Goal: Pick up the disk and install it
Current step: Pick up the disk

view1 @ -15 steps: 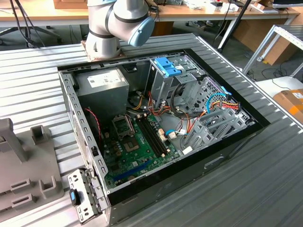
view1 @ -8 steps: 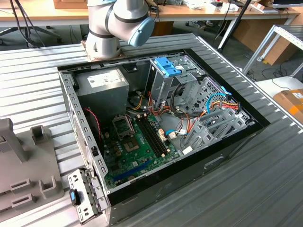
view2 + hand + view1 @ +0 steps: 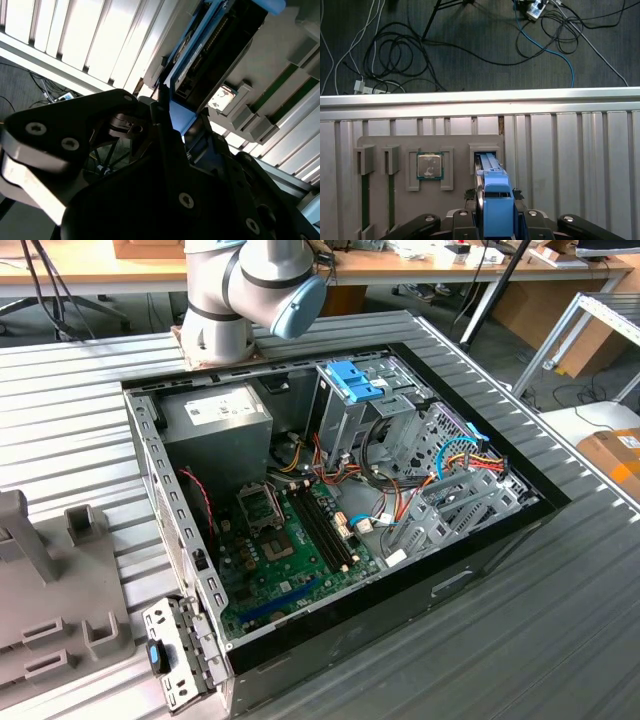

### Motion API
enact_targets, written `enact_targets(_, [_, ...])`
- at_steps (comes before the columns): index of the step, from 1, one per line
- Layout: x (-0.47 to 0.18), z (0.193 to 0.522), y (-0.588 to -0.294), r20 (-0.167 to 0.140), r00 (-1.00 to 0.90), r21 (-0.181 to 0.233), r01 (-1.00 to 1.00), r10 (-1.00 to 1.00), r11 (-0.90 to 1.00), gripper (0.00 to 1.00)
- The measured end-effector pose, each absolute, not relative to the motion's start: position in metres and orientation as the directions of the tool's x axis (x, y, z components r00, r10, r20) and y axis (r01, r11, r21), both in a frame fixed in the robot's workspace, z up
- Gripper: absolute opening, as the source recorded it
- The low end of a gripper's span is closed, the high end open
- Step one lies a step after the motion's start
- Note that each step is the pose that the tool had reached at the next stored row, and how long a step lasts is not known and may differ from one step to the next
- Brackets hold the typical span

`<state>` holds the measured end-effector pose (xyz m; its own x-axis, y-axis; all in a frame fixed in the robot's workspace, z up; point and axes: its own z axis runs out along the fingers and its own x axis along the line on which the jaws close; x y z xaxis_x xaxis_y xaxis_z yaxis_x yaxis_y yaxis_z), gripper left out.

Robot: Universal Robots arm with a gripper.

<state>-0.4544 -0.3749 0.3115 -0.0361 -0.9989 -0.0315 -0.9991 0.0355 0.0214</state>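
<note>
— Where is the disk (image 3: 497,210)?
— Between the jaws of the gripper (image 3: 494,195). It stands on its edge, and the jaws are clamped on its blue frame, one on each side. In the second wrist view the disk (image 3: 182,117) is also between them.
— And its far end?
— Ahead of the jaws, it reaches a slot (image 3: 485,156) in the grey holder (image 3: 455,145). Whether it is inside the slot or just above it, I cannot tell.
— Anything beside it?
— A chip (image 3: 429,166) lies in the next pocket of the holder, to one side of the jaws and apart from them.
</note>
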Motion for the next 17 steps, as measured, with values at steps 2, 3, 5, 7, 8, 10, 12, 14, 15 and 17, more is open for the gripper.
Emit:
enact_targets(2, [-0.4544,0.3115,-0.3749,-0.031,-0.036,0.021,-0.999,-0.999,0.035,0.37])
enact_targets(3, [-0.4544,0.3115,-0.3749,-0.031,-0.036,0.021,-0.999,-0.999,0.035,0.37])
enact_targets(5, [-0.4544,0.3115,-0.3748,-0.031,-0.036,0.021,-0.999,-0.999,0.035,0.37])
enact_targets(7, [-0.4544,0.3116,-0.3748,-0.031,-0.036,0.021,-0.999,-0.999,0.035,0.37])
enact_targets(8, [-0.4544,0.3116,-0.3748,-0.031,-0.036,0.021,-0.999,-0.999,0.035,0.37])
enact_targets(10, [-0.4544,0.3117,-0.3748,-0.030,-0.032,0.021,-0.999,-0.999,0.031,0.37])
enact_targets(12, [-0.4544,0.3118,-0.3748,-0.030,-0.024,0.021,-0.999,-0.999,0.024,0.37])
enact_targets(14, [-0.4544,0.3118,-0.3748,-0.030,-0.024,0.021,-1.000,-0.999,0.023,0.37])
enact_targets(15, [-0.4544,0.3118,-0.3748,-0.030,-0.023,0.021,-1.000,-0.999,0.023,0.37])
enact_targets(17, [-0.4544,0.3118,-0.3748,-0.030,-0.023,0.021,-1.000,-0.999,0.023,0.37])
